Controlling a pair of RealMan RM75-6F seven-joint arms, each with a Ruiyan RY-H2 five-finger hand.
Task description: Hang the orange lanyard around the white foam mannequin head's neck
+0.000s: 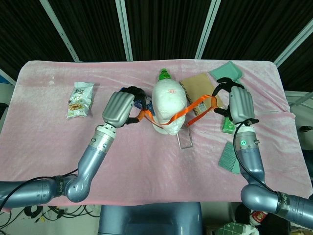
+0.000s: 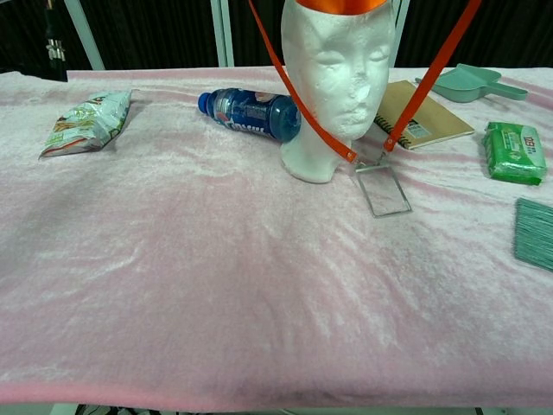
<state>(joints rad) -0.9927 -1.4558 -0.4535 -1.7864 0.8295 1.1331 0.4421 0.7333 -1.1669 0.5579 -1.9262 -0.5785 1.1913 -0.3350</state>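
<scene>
- Nearest me, the badge holder [image 2: 384,188] hangs from the lanyard; I think it could snag.
- The orange lanyard [image 1: 177,114] crosses the mannequin head [image 1: 169,105]; it may catch the face.
- My left hand [image 1: 120,108] and right hand [image 1: 237,104] pinch it; either could slip.

Both arms reach forward, raised. The left hand [image 1: 119,108] sits just left of the head [image 1: 168,105], fingers curled, gripping the lanyard [image 1: 182,111]. The right hand [image 1: 235,104], right of the head, grips its other side.
</scene>
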